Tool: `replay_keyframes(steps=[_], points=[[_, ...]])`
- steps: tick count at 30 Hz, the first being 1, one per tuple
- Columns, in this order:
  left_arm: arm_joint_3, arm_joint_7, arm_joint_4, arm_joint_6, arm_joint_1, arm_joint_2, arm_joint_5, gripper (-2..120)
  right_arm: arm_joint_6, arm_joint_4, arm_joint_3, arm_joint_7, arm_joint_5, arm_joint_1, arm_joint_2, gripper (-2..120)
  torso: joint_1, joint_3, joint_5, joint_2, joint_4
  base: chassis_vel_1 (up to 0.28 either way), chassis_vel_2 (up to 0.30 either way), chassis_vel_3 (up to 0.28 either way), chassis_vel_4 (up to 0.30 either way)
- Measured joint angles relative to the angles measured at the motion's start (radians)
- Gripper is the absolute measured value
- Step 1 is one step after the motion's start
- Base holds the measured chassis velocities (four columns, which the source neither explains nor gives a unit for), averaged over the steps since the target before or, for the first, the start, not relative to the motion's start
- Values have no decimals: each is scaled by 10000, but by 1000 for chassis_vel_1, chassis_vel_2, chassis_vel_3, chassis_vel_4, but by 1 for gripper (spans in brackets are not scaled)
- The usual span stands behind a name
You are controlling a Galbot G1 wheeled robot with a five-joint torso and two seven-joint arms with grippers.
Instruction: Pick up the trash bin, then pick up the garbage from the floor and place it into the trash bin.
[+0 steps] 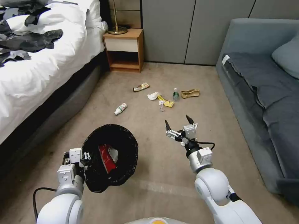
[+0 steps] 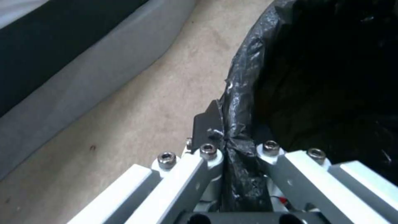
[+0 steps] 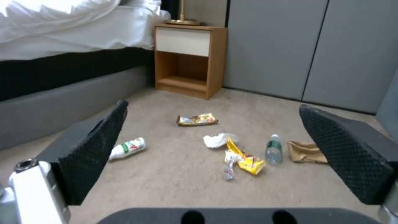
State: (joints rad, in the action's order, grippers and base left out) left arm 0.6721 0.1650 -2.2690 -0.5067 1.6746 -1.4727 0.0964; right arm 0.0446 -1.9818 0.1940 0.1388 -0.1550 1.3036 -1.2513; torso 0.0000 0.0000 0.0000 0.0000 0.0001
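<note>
Left tool (image 1: 88, 156) is pinching the trash bin (image 1: 109, 155) rim; right tool (image 1: 179, 122), spread, is facing the garbage (image 1: 165, 102), needing descent.

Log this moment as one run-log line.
left gripper: shut on black-bagged trash bin rim, lifted | right gripper: open, empty | in bin: red-and-white packet | floor: litter remains

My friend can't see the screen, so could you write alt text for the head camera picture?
A robot's left end effector grips the rim of a black-lined trash bin with a red-and-white packet inside, while its open right end effector reaches toward litter on the carpet: a wrapper, a paper wad, two small bottles and a brown paper bag. A bed lies left, a sofa right.
</note>
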Motion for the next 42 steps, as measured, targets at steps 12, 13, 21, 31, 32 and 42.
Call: replay_keyframes(steps=[12, 13, 21, 31, 32, 42], points=[[2, -2, 19, 0, -21, 3, 2, 1, -4, 27, 0, -3, 0, -15, -11, 100, 0, 0, 0, 0, 1, -143, 156, 146, -155], [1, -2, 20, 0, -20, 2, 4, 1, -9, 27, 3, -6, 0, -7, -12, 100, 0, -1, 1, 0, 0, -170, 184, 169, -163], [2, -2, 20, 5, -11, -2, 6, 1, -16, 20, 25, -28, 10, 18, -15, 100, 1, 0, 0, 0, 0, -180, 188, 172, -175], [1, 2, 20, 17, -6, -5, 5, 1, -27, 11, 40, -31, 27, 40, -24, 100, 0, -1, -3, 0, -3, -177, 183, 166, -180], [4, 1, 19, 18, -3, -3, 6, 1, -27, 11, 39, -32, 27, 28, -24, 100, 1, 0, 7, 0, 1, -190, 202, 185, -201], [13, 2, 17, 24, -18, -1, 5, 1, -25, 10, 21, -33, 27, -13, -24, 100, 0, -1, 3, 0, 0, -189, 197, 190, -189]])
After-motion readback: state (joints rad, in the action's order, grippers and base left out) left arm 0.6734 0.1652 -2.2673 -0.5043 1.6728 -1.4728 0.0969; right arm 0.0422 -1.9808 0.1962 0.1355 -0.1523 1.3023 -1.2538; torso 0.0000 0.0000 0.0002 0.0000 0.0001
